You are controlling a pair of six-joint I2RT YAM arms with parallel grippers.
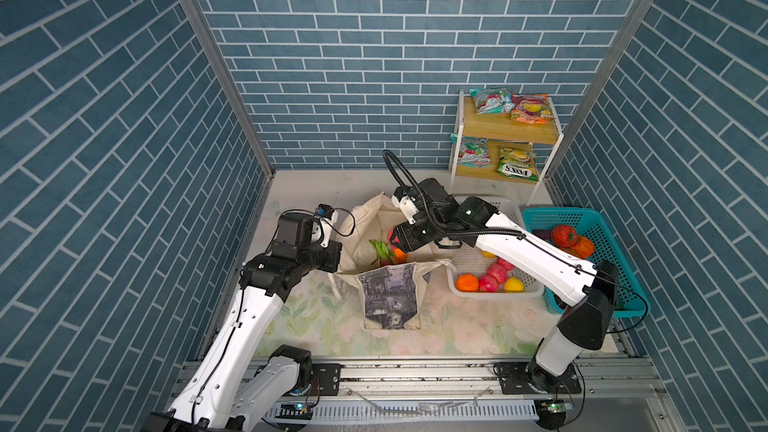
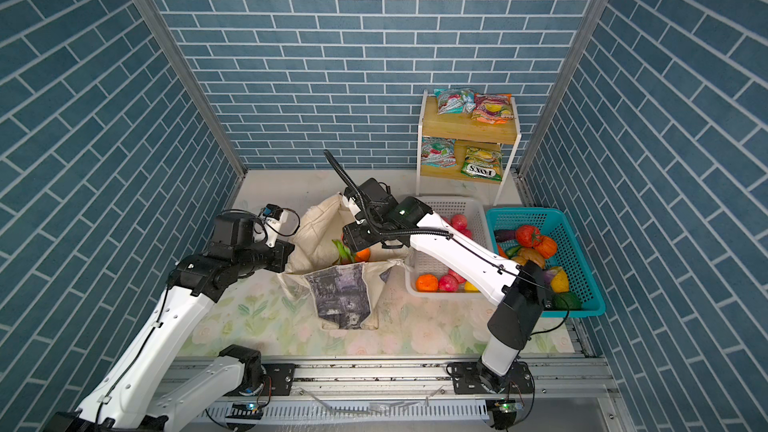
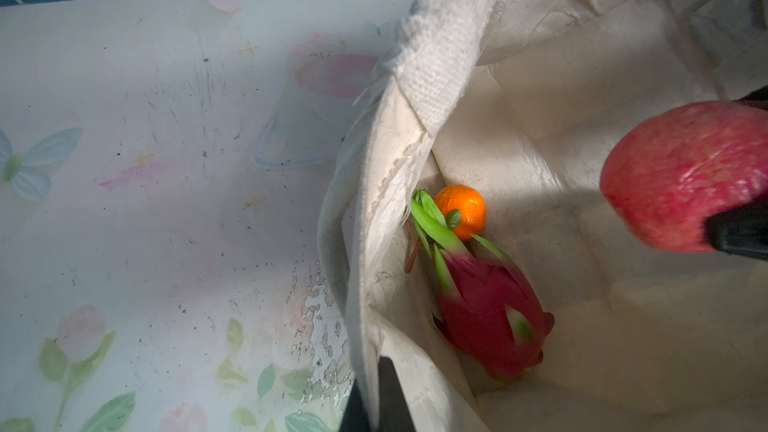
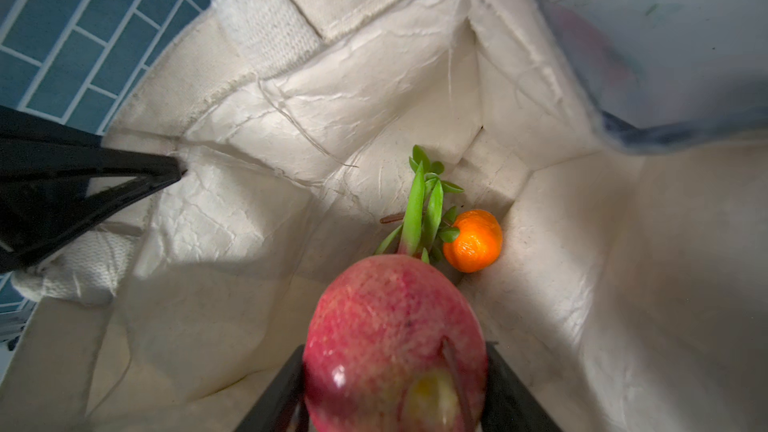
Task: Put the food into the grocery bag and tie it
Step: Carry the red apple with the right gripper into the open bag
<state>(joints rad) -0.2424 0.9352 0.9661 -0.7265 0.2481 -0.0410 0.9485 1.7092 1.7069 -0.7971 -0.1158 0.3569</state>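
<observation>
Pinching a red apple (image 4: 395, 347) between them, the right fingers (image 4: 277, 388) hang over the open mouth of the grocery bag (image 1: 390, 297). One black finger lies against each side of the fruit, and they are spread only as wide as it. The apple is off the canvas, above the bag's floor. Past those fingertips and lower down, an orange (image 4: 473, 241) and a dragon fruit (image 3: 490, 313) lie touching in a corner fold of the bag's floor, the dragon fruit's green leaves against the orange. From the right wrist the apple covers the pink body, and only the leaves show.

The left fingers (image 3: 392, 392) are pressed together on the bag's rim with a fold of cream canvas caught between them, close by a woven strap handle (image 3: 432, 56). They grip the side of the mouth that faces the right fingers, well apart from the apple. In both top views the left wrist housing hides that grip.

The bag stands on the floral counter (image 1: 457, 326) beneath the right fingers, its grey-black printed panel on the near side. Behind the right fingers, under their arm, a white basket (image 1: 494, 293) with more fruit sits just beside the bag. A teal basket (image 1: 552, 210) stands beyond it, and snack packets (image 1: 490, 100) lie on a wooden shelf (image 1: 507, 130) farther back.
</observation>
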